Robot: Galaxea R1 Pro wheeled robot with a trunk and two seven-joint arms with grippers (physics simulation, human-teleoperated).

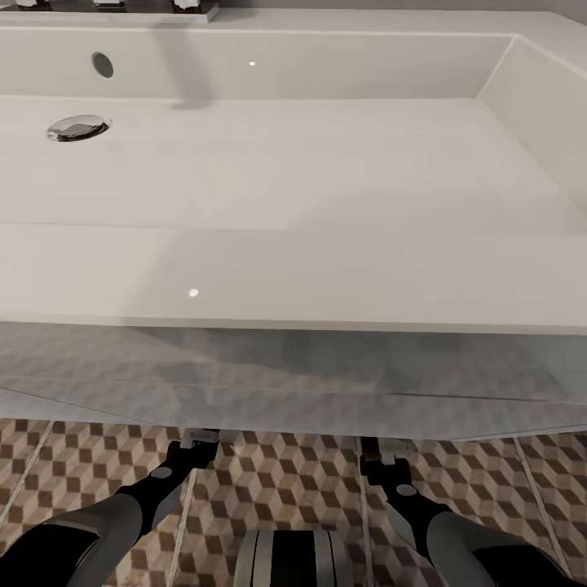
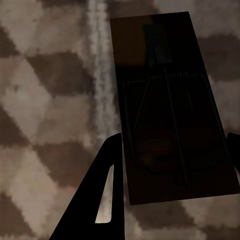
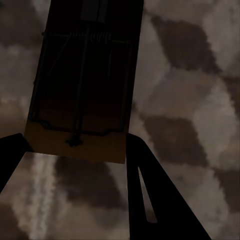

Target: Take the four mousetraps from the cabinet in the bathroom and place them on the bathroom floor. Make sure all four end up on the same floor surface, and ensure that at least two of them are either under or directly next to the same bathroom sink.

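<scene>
Both arms reach under the bathroom sink [image 1: 293, 277], left gripper [image 2: 172, 150] and right gripper [image 3: 75, 145] each with fingers clasping a mousetrap [image 2: 170, 110] [image 3: 82, 85] just above the bathroom floor [image 1: 293, 481]; placing step, next: release them flat.

The sink [image 1: 326, 163] is white. The floor [image 1: 293, 481] shows brown, beige and white cubes. Both traps [image 2: 170, 105] [image 3: 85, 80] are dark brown.
</scene>
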